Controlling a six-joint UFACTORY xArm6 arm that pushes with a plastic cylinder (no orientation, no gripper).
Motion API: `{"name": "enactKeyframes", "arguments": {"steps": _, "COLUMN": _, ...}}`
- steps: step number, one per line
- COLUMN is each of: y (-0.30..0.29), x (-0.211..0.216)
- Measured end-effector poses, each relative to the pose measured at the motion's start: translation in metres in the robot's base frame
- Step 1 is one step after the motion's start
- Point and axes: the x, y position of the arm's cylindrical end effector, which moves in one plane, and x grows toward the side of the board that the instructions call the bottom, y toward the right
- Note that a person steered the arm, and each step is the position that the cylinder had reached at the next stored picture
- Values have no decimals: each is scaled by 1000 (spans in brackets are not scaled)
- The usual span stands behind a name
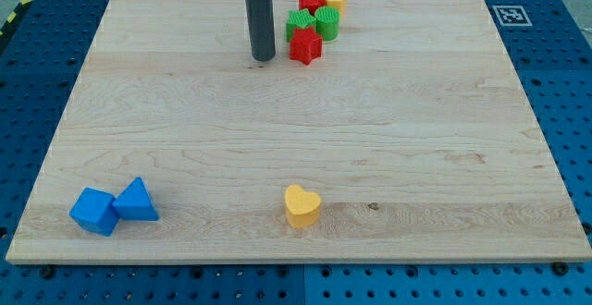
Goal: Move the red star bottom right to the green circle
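my tip (pixel 264 59) holds nothing, parked at the red star's (pixel 305 47) 9 o'clock, probably to shove it past the green circle (pixel 327 20).

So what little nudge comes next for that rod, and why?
Probably a short slide toward the view's right. My tip sits just left of the red star, which lies at the lower left of the green circle; pushing rightward would likely carry it to the circle's bottom right.

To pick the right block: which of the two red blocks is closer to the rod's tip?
The red star, at the bottom of the cluster, just right of my tip. The other red block sits higher, behind the green ones.
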Motion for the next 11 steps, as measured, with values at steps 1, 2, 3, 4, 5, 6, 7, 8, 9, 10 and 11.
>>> {"name": "enactKeyframes", "arguments": {"steps": 1, "y": 5, "x": -5}}
{"name": "enactKeyframes", "arguments": {"steps": 2, "y": 44, "x": -9}}
{"name": "enactKeyframes", "arguments": {"steps": 3, "y": 74, "x": -9}}
{"name": "enactKeyframes", "arguments": {"steps": 4, "y": 90, "x": -6}}
{"name": "enactKeyframes", "arguments": {"steps": 5, "y": 91, "x": 15}}
{"name": "enactKeyframes", "arguments": {"steps": 6, "y": 110, "x": 15}}
{"name": "enactKeyframes", "arguments": {"steps": 7, "y": 140, "x": 19}}
{"name": "enactKeyframes", "arguments": {"steps": 8, "y": 167, "x": 30}}
{"name": "enactKeyframes", "arguments": {"steps": 9, "y": 190, "x": 38}}
{"name": "enactKeyframes", "arguments": {"steps": 10, "y": 203, "x": 36}}
{"name": "enactKeyframes", "arguments": {"steps": 11, "y": 210, "x": 26}}
